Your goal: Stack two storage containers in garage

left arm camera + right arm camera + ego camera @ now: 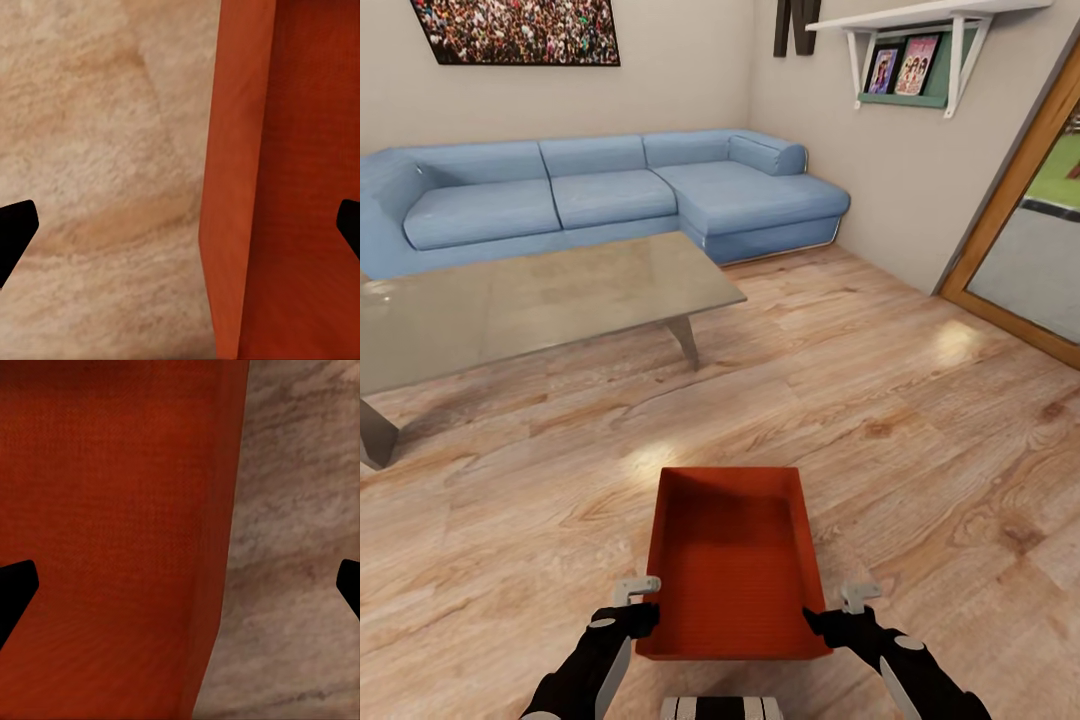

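Note:
One orange-red storage container [730, 560] lies lidless and empty on the light wood-plank floor of the living room, just ahead of me. My left gripper [632, 603] is at its near left corner and my right gripper [850, 605] at its near right corner. In the left wrist view the left gripper [180, 232] is open, its fingers straddling the container's side wall [240, 187]. The right wrist view shows the right gripper [180, 592] open in the same way across the opposite wall [217, 547]. Neither pair of fingers presses on the wall.
A glass coffee table [540, 300] stands ahead on the left, with a blue corner sofa [600, 190] behind it along the wall. A wood-framed glass door [1040, 250] is at the right, and a white wall shelf [920, 40] hangs above. Wood floor [920, 420] stretches to the right.

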`<state>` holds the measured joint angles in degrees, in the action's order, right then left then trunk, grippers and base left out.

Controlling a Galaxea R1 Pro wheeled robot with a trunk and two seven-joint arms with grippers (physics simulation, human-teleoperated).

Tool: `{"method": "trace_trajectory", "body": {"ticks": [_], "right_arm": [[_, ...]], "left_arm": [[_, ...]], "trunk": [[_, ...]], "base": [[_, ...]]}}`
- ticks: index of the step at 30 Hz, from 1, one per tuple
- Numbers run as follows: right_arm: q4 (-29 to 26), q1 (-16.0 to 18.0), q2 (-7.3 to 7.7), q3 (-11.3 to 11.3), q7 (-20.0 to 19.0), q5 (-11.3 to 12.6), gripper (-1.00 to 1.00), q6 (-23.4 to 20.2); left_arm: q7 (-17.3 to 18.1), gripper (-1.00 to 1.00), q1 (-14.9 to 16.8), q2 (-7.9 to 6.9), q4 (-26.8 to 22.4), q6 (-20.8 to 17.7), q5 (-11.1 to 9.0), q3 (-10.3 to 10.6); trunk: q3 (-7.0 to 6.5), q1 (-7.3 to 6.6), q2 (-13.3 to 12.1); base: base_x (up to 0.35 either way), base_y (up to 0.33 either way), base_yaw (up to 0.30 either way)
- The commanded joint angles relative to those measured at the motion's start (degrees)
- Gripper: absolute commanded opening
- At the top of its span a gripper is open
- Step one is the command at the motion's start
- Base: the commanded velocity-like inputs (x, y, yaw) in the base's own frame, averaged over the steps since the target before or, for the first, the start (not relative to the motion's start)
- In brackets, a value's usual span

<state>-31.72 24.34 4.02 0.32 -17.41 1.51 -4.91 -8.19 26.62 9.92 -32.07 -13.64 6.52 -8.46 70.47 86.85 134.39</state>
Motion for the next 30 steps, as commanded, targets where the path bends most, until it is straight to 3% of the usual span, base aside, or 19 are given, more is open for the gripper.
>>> {"method": "trace_trajectory", "body": {"ticks": [1, 30], "right_arm": [[-0.04, 0.0, 0.03, 0.03, -0.17, 0.16, 1.0, -0.37], [0.05, 0.0, 0.03, 0.03, -0.17, 0.16, 1.0, -0.37]], "left_arm": [[0.11, 1.0, 0.01, 0.08, -0.11, -0.33, 0.6, -0.33], [0.37, 1.0, 0.01, 0.08, -0.1, -0.33, 0.67, -0.33]], "trunk": [[0.23, 0.22, 0.43], [1.3, 1.53, 2.84]], "base": [[0.0, 0.0, 0.0], [0.0, 0.0, 0.0]]}}
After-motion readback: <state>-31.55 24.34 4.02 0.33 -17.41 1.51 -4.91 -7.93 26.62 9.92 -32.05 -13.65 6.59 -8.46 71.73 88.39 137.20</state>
